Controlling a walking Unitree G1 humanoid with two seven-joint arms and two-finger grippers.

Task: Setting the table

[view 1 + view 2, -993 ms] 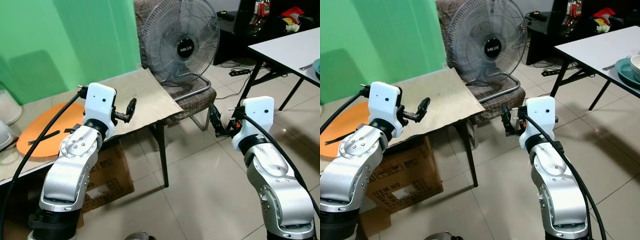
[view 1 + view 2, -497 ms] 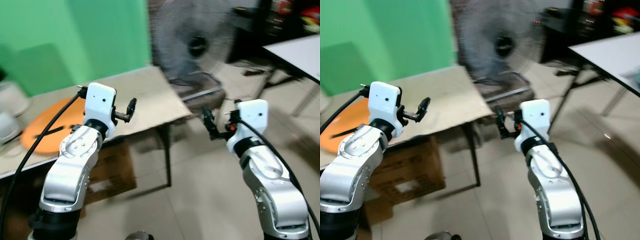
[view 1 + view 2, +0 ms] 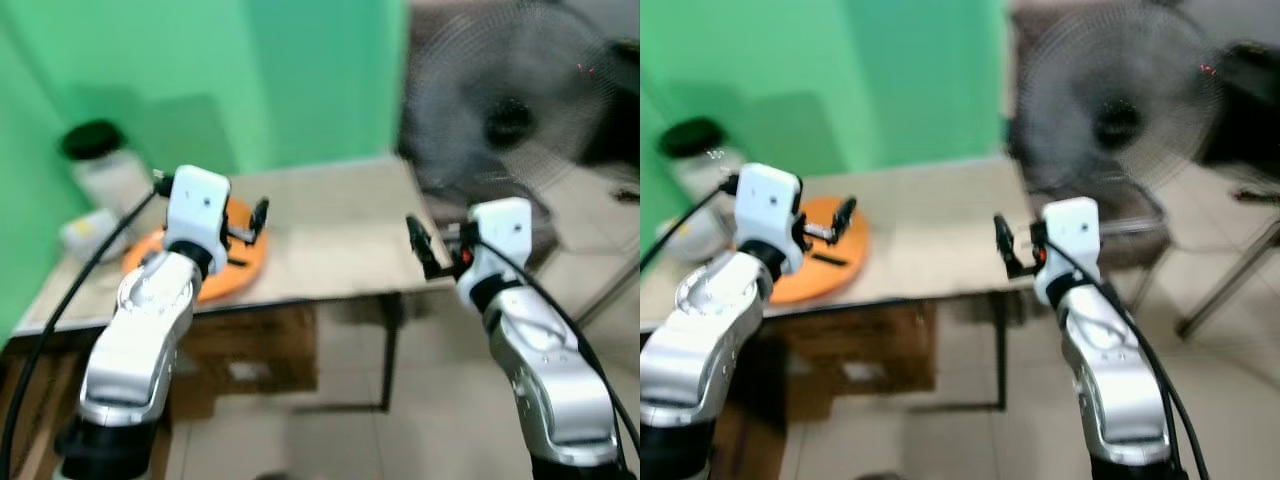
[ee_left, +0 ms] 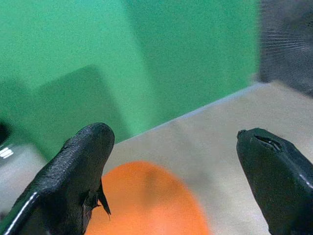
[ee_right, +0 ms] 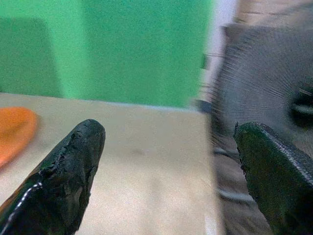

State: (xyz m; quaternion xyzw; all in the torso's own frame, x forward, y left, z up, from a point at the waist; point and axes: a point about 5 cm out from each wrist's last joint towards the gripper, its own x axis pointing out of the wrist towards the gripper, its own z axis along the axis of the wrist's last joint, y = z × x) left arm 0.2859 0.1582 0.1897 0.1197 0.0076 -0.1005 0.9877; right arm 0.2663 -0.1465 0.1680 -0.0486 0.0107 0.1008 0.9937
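A round orange mat (image 3: 243,260) lies on the left part of a beige table (image 3: 340,235), with thin black strips (image 3: 828,259) lying on it. My left gripper (image 3: 258,215) hovers over the mat's near edge, fingers open and empty; its wrist view shows the orange mat (image 4: 146,200) below the gap. My right gripper (image 3: 418,245) hangs open and empty at the table's front right edge. The right wrist view looks across the tabletop (image 5: 142,156) toward the mat (image 5: 14,129). The picture is blurred.
A jar with a black lid (image 3: 100,165) and a pale container (image 3: 85,232) stand at the table's far left against a green wall. A standing fan (image 3: 515,120) is at the right. A cardboard box (image 3: 250,360) sits under the table on the tiled floor.
The whole view has swung to the left: the fan slid right, the white table left the frame, the jars came in. Both arms have swung along with the view, grippers still open.
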